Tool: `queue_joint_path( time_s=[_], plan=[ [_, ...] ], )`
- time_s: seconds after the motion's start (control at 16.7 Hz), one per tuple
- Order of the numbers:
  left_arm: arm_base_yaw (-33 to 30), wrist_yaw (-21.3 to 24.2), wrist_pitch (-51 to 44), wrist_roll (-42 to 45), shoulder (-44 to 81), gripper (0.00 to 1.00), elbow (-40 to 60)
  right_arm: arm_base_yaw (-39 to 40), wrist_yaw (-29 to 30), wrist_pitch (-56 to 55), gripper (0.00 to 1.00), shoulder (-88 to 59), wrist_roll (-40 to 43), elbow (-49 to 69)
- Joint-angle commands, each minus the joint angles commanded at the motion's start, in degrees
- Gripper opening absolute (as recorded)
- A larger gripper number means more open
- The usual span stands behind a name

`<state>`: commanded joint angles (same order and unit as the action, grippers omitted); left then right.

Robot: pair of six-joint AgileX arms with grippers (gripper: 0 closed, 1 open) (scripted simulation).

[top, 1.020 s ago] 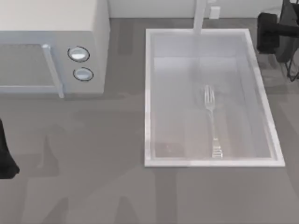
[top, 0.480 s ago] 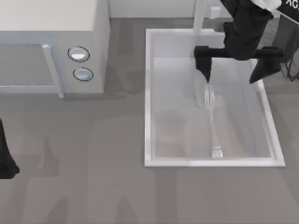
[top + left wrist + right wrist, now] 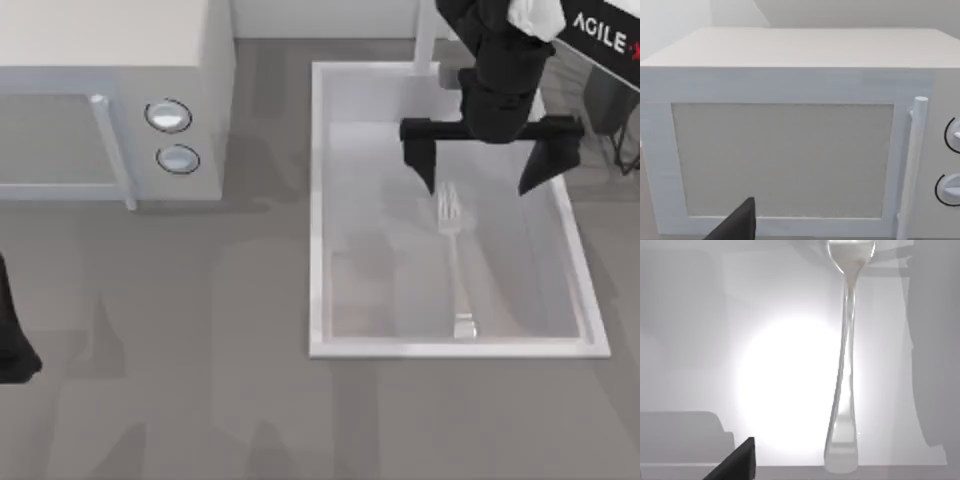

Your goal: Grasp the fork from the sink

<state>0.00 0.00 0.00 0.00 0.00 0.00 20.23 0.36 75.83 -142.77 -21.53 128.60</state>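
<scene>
Lowered since before, right pincer hangs spread wide above slender shiny fork in sink.

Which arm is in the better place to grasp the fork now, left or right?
Right. The right hand hangs open above the sink, near the tines of the fork. The left arm sits at the table's left edge, in front of the microwave.

On my right arm, at the top view's upper right corner, white capitals read "AGILE" followed by part of a red mark, cut off by the frame edge. I can read no other lettering anywhere.
</scene>
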Motion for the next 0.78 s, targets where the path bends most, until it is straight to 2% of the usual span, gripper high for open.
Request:
queue_joint_path(
  time_s=[0.3,0.78],
  plan=[
    [0.00,0.00,0.00,0.00,0.00,1.00,0.00,-0.27,0.01,-4.22,1.00,-1.76,0.01,-3.00],
    [0.00,0.00,0.00,0.00,0.00,1.00,0.00,0.05,0.13,-24.38,1.00,-9.74,-0.14,-14.35]
  ],
)
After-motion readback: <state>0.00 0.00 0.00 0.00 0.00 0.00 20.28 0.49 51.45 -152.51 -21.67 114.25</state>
